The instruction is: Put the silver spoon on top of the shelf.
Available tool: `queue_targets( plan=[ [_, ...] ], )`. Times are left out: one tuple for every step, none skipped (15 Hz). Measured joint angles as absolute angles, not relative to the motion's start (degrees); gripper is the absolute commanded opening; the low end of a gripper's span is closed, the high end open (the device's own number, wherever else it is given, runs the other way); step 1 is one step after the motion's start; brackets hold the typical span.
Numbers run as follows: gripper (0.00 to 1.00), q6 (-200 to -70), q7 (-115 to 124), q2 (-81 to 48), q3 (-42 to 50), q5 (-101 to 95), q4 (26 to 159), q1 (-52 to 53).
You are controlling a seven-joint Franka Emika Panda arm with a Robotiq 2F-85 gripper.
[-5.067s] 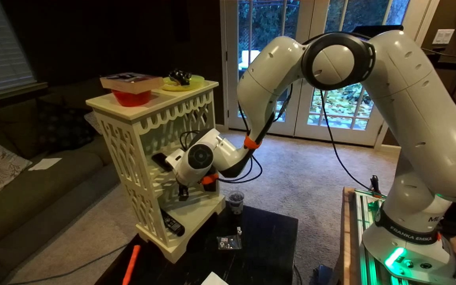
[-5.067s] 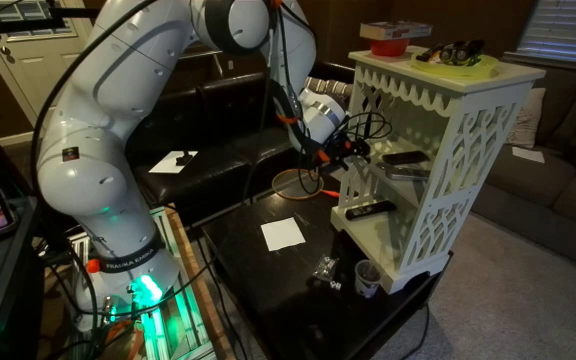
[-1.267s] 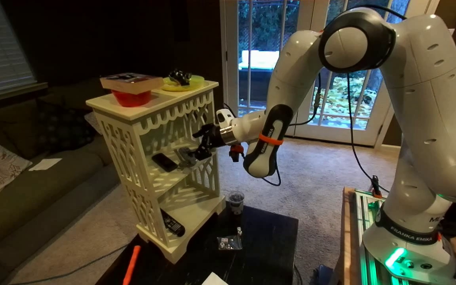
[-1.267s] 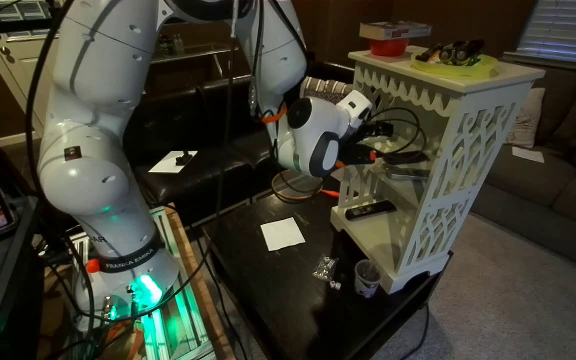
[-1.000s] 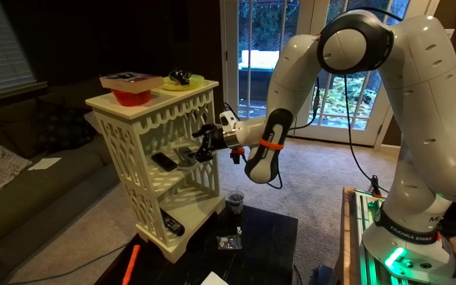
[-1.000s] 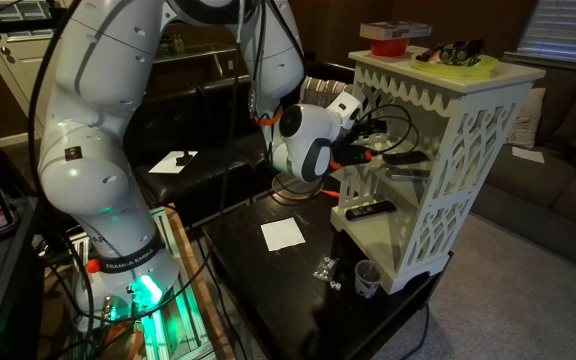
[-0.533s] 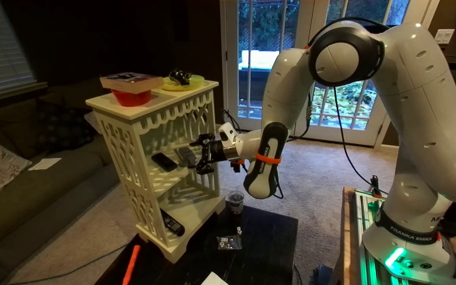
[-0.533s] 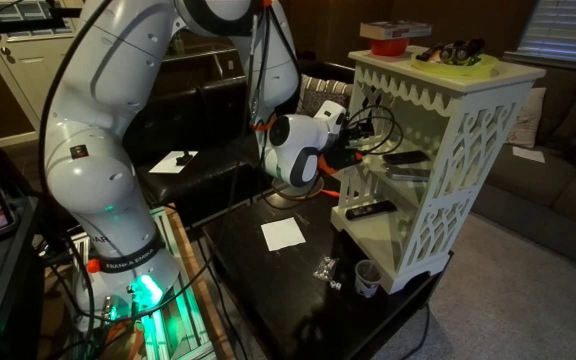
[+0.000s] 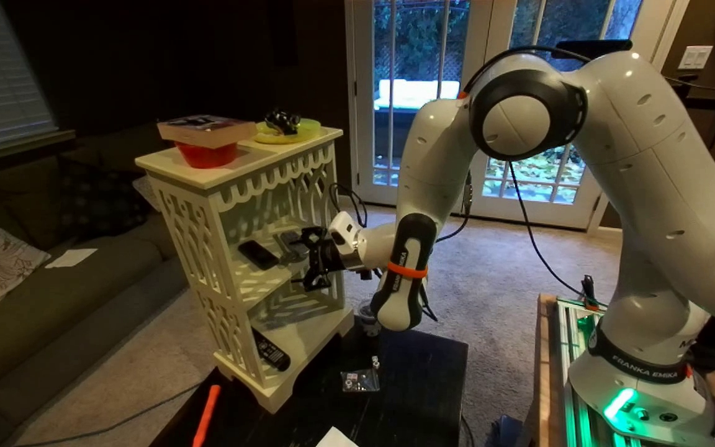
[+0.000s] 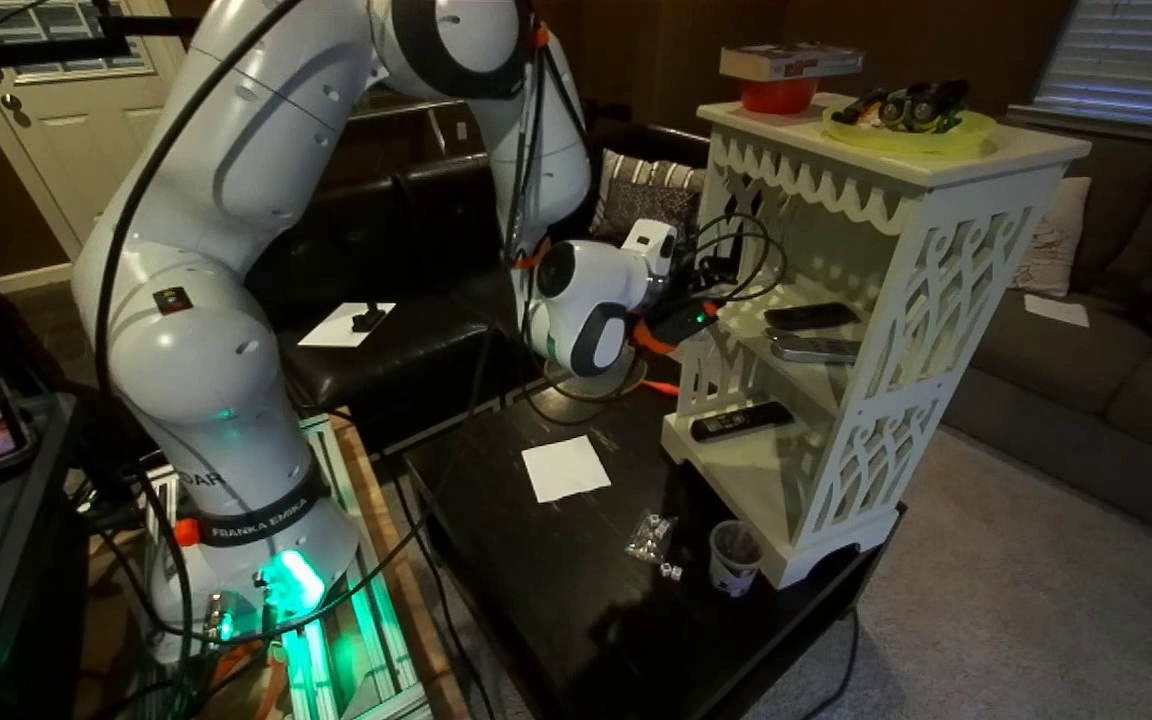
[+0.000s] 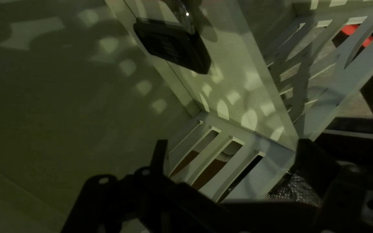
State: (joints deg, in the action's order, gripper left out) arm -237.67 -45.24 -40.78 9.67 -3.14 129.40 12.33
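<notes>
The shelf is the cream-white lattice rack, seen in both exterior views (image 9: pixel 184 230) (image 10: pixel 976 250) and close up in the wrist view (image 11: pixel 254 90). My gripper (image 9: pixel 303 261) is open and empty at the front opening of its middle tier. In the wrist view its fingertips (image 11: pixel 233 144) are wide apart with nothing between them. I cannot make out a silver spoon with certainty. A shiny metallic piece (image 11: pixel 187 17) lies beside a dark phone (image 11: pixel 173 45) on the middle tier; I cannot tell what it is. In an exterior view the wrist hides much of the gripper.
A black phone (image 9: pixel 258 254) and a grey handset (image 10: pixel 814 348) lie on the middle tier. A remote (image 10: pixel 741 420) lies on the bottom tier. The shelf top (image 9: pixel 205 177) bears a red bowl (image 9: pixel 205 155) under a box (image 9: pixel 206 129), and a yellow-green plate (image 10: pixel 911 140) with goggles.
The hand has swung round since five seconds ago to point into the shelf. Over the last second it has moved down, staying open. The things on the shelf have not visibly moved.
</notes>
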Motion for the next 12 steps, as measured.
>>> queue_targets(
  plan=[
    [1.0, -236.14, -46.05, -41.63, 9.67, -1.71, 128.49, 12.99],
    [1.0, -233.63, -46.7, -42.48, 9.68, 0.2, 127.4, 13.68],
    [1.0, -230.41, -47.23, -43.19, 9.74, 2.46, 126.2, 14.32],
    [1.0, -226.51, -47.57, -43.73, 9.9, 4.91, 124.91, 14.96],
    [1.0, -223.68, -47.74, -44.15, 10.15, 6.5, 123.63, 15.48],
    [1.0, -222.39, -47.74, -44.41, 10.35, 7.1, 122.76, 15.76],
    [1.0, -222.19, -47.64, -44.45, 10.46, 7.03, 122.54, 15.82],
    [1.0, -222.24, -47.37, -44.41, 10.52, 6.73, 122.56, 15.76],
    [1.0, -222.27, -47.12, -44.36, 10.58, 6.38, 122.57, 15.63],
    [1.0, -222.27, -46.97, -44.25, 10.72, 5.69, 122.56, 15.41],
    [1.0, -222.27, -46.78, -44.08, 10.87, 4.46, 122.54, 14.99],
    [1.0, -222.17, -46.37, -43.8, 10.92, 2.51, 122.53, 14.27]
  ],
)
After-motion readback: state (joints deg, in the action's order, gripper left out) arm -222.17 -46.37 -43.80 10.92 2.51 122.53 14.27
